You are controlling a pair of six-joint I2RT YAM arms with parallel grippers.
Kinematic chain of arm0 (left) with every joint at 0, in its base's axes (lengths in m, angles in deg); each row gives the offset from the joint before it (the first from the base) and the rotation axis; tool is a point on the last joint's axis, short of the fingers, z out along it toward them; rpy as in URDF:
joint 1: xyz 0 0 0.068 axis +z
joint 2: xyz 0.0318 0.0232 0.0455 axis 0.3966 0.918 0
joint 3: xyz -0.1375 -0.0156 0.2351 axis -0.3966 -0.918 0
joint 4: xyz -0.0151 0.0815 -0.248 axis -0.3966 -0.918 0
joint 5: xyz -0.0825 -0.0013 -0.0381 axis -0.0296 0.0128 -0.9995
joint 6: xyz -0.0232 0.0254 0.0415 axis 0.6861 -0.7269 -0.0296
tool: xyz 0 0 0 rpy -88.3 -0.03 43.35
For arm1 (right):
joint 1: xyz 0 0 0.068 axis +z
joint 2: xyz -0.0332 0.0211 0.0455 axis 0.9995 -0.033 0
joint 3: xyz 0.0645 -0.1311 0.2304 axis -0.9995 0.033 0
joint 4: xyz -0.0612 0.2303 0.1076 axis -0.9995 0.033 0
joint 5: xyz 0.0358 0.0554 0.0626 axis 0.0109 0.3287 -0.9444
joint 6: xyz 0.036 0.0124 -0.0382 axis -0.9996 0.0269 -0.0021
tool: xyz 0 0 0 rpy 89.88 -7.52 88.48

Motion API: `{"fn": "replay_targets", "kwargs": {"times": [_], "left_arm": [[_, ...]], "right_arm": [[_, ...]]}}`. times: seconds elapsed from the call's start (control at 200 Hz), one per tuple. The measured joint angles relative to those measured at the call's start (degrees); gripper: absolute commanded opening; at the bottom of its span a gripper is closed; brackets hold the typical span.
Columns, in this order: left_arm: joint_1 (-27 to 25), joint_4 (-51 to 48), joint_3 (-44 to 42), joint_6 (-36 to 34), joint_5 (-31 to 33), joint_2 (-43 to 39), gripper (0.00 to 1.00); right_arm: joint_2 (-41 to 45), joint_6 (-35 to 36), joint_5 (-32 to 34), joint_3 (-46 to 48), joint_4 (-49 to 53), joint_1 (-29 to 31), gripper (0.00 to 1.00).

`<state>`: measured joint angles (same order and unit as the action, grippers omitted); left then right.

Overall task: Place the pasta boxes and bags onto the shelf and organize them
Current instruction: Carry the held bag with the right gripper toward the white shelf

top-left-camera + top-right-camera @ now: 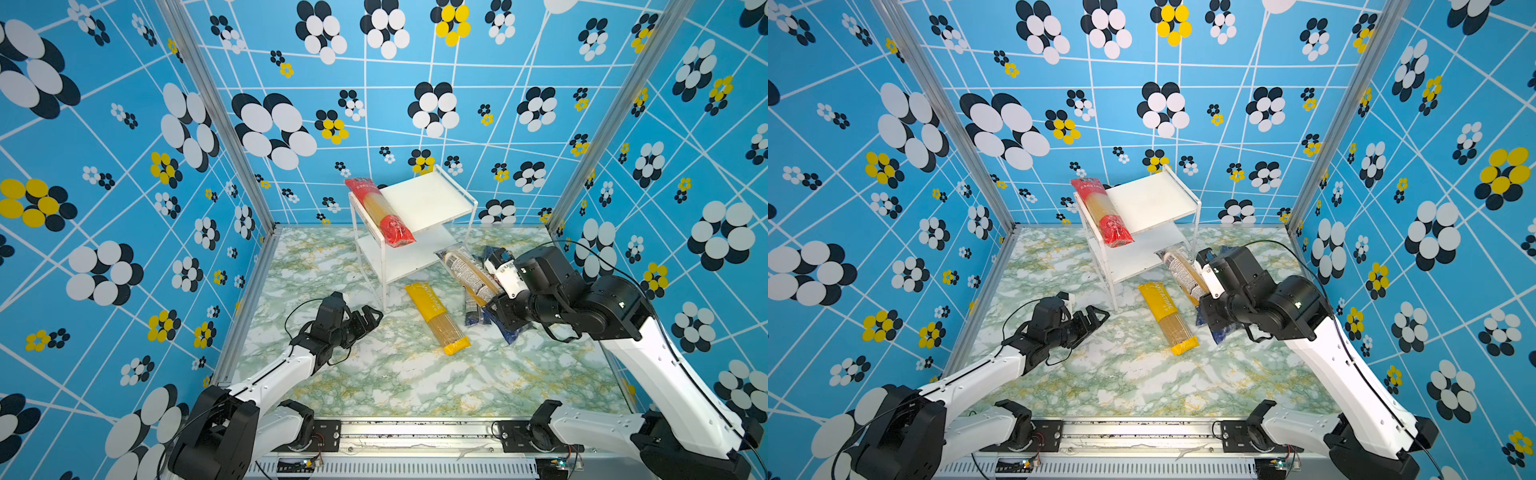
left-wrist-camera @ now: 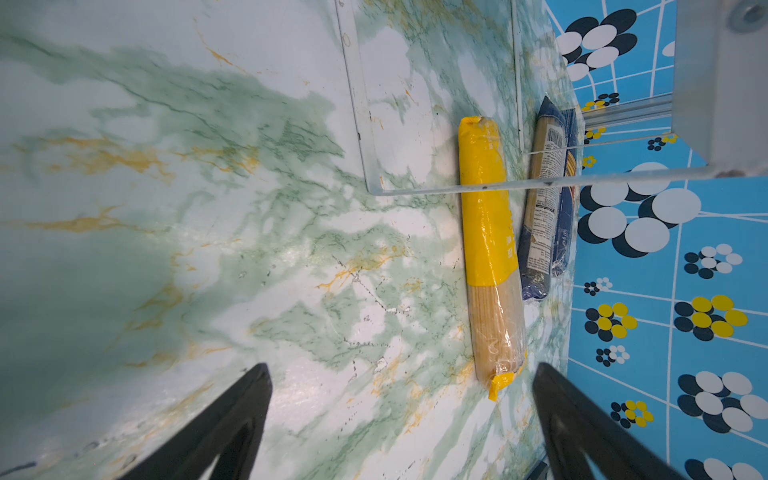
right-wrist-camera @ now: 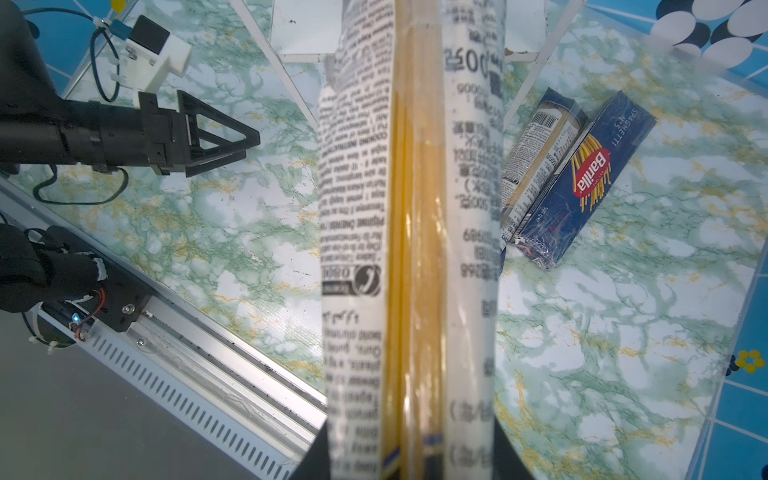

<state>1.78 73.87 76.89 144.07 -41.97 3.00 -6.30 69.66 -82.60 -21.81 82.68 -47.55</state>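
Observation:
My right gripper [image 1: 496,305] [image 3: 411,455] is shut on a see-through spaghetti bag [image 1: 465,270] [image 1: 1183,272] [image 3: 411,208], which is held off the table with its far end by the shelf's lower board. The shelf [image 1: 432,195] [image 1: 1158,199] stands at the back. A red-ended pack [image 1: 382,212] [image 1: 1106,216] lies along the left side of the shelf's top board. On the table lies a yellow pack [image 1: 436,318] [image 1: 1167,318] [image 2: 490,249]. A navy Barilla box [image 3: 590,178] and another see-through bag [image 3: 536,158] lie side by side under my right arm. My left gripper [image 1: 370,318] [image 1: 1096,318] [image 2: 401,370] is open and empty, left of the yellow pack.
Patterned blue walls close in the marble table [image 1: 374,374] on three sides. A metal rail [image 1: 415,432] runs along the front edge. The shelf's white legs [image 1: 384,291] stand between my left gripper and the yellow pack.

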Motion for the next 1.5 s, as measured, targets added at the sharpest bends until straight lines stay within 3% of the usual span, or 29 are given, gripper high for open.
{"fn": "replay_targets", "kwargs": {"times": [0.71, 1.5], "left_arm": [[0.3, 0.7, 0.0, 0.0, -1.0, 1.8, 0.99], [0.6, 0.5, 0.0, -0.1, -1.0, -0.4, 0.99]], "right_arm": [[-6.7, 5.0, 1.4, -13.7, 1.3, -1.6, 0.0], [-12.1, 7.5, 1.4, -16.9, -3.8, -3.8, 0.0]]}}
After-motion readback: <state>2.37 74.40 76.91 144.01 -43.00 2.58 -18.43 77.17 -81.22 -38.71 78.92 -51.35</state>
